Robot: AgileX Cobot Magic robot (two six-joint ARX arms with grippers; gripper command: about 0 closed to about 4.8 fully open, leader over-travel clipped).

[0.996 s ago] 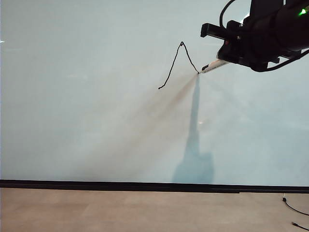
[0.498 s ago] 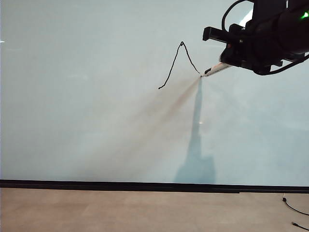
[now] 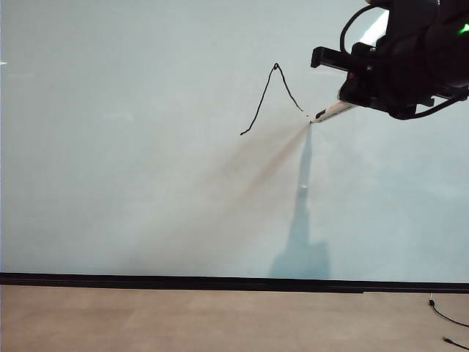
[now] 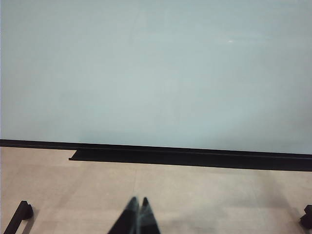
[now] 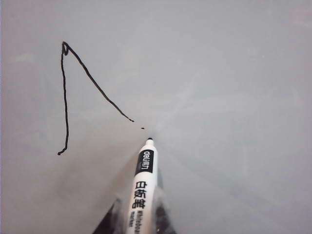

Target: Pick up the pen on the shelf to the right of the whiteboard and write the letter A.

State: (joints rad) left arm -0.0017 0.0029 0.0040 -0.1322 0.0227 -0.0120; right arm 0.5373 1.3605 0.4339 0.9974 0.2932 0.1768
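The whiteboard (image 3: 146,183) fills most of the exterior view. On it stands a black pointed stroke (image 3: 265,95), the peak and two legs of the letter A (image 5: 73,83), its right leg ending in a broken dot. My right gripper (image 3: 352,103) at the upper right is shut on the pen (image 3: 331,112), a slim white marker with black print (image 5: 142,190). The pen's dark tip sits just past the end of the right leg, close to the board. My left gripper (image 4: 138,201) hangs shut and empty above the tan floor.
A thin black strip (image 3: 220,281) runs along the board's lower edge, with a black ledge (image 4: 195,158) under it. A black cable (image 3: 447,319) lies on the floor at the lower right. Dark stand feet (image 4: 19,214) show at the floor's edges.
My right gripper and the pen have slid slightly right and down along the board. The right leg gained a small dot below its end. The left gripper has not moved.
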